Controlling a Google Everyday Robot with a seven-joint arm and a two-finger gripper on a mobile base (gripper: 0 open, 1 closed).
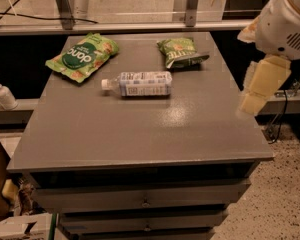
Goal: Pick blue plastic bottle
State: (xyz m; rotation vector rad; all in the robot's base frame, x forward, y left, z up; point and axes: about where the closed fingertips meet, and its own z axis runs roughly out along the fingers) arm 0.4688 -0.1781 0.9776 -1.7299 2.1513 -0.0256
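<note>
The blue plastic bottle (140, 84) lies on its side on the grey table (140, 134), in the far half near the middle. It is clear with a pale blue-and-white label, and its white cap (106, 84) points left. My gripper (259, 86), a pale yellow part under the white arm housing (285, 24), hangs beside the table's right edge. It is well to the right of the bottle, apart from it, and holds nothing.
A large green snack bag (82, 56) lies at the table's far left. A smaller green bag (181, 52) lies at the far right, just behind the bottle. A white pump dispenser (2, 93) stands on a ledge to the left. Drawers (140, 199) sit below the tabletop.
</note>
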